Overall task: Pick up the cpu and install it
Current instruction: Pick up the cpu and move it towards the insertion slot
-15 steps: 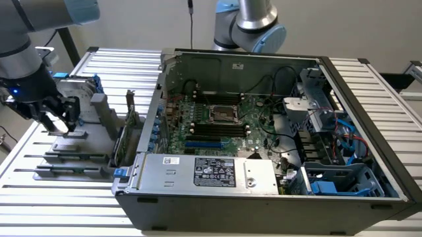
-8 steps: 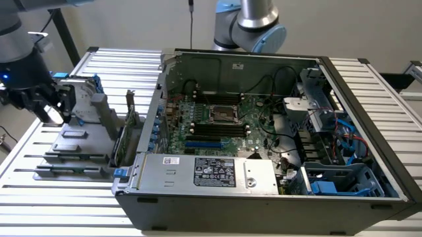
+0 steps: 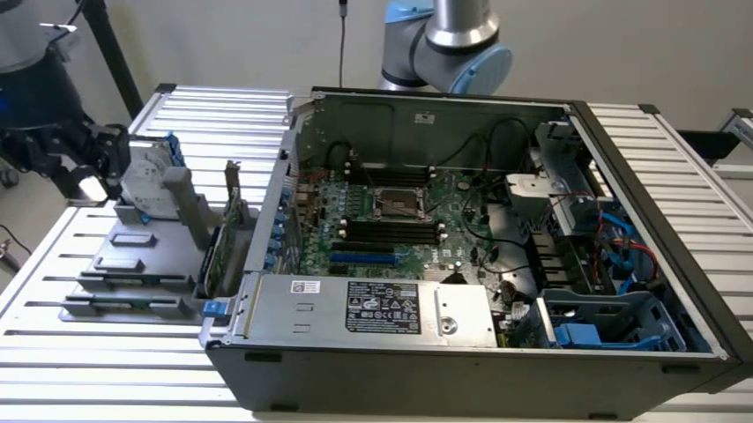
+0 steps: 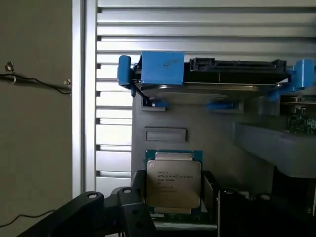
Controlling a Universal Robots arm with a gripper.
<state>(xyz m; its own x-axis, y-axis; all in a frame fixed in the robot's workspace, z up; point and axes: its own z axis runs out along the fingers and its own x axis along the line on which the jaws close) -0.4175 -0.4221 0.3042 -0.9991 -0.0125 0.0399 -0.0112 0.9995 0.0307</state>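
The cpu, a flat square chip with a silver-grey lid on a green rim, is held above the grey holder. My gripper holds it, one dark finger at each side edge. In the exterior view the gripper hangs over the far end of the holder, at the exterior view's left of the open computer case. The black square socket frame sits in the middle of the motherboard.
A silver hard drive in a blue bracket stands on edge on the holder just beyond the cpu, also seen as the hard drive beside the gripper. The case's side wall rises between holder and motherboard. Cables and drive cages crowd the case's right side.
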